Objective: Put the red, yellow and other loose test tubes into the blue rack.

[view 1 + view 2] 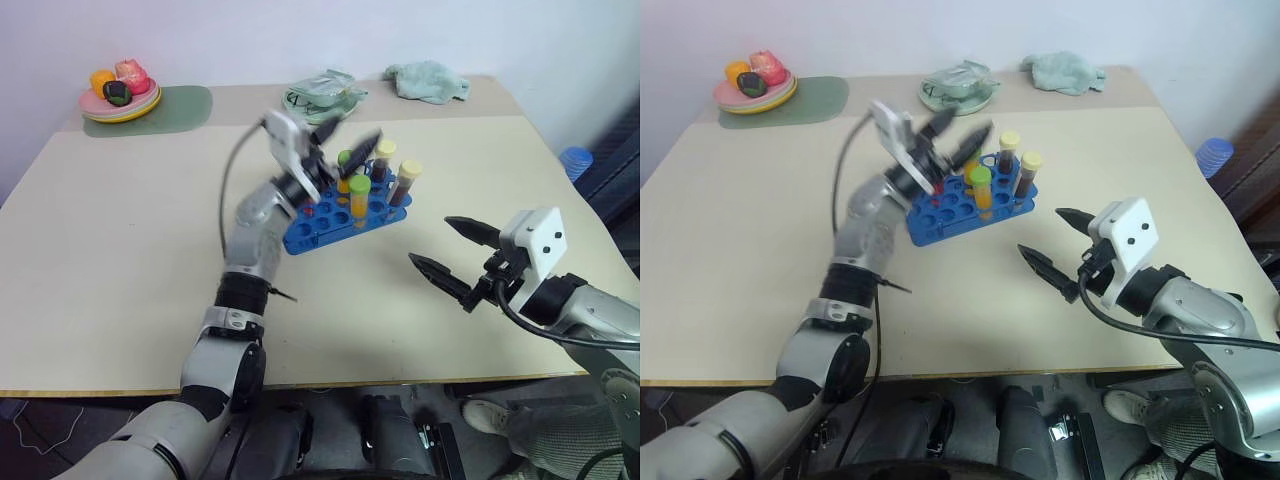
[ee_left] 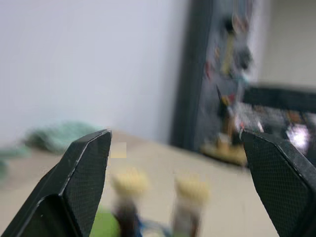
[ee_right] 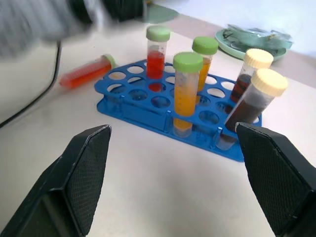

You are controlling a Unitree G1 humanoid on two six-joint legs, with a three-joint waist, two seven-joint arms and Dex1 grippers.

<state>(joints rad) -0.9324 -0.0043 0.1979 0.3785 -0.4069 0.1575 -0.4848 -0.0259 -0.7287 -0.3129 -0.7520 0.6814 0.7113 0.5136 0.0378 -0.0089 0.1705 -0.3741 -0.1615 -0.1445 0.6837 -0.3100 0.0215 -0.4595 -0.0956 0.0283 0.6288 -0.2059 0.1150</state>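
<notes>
Head views: the blue rack is seen at frame centre on the beige table, its left half covered by the left gripper, which is blurred and raised above the rack with fingers spread, nothing between them. Five capped tubes are made out upright in the rack; the green-capped yellow tube stands at the front, two cream-capped dark tubes at the right end. The right gripper is seen at lower right, spread wide and empty, well apart from the rack, with bare table between them. A plate of toy fruit on a green mat sits at upper left, a green dish and a teal cloth near the far edge at top centre; wide bare table is left on both sides of the rack, and the near edge runs along the bottom. Left wrist view: the two fingers are seen far apart, nothing held; only blurred cream and green caps are made out at bottom centre. Right wrist view: fingers are wide apart and empty; the rack fills the centre, a loose red tube lies on its side just beside the rack at upper left, and a blurred grey arm is seen above it.
</notes>
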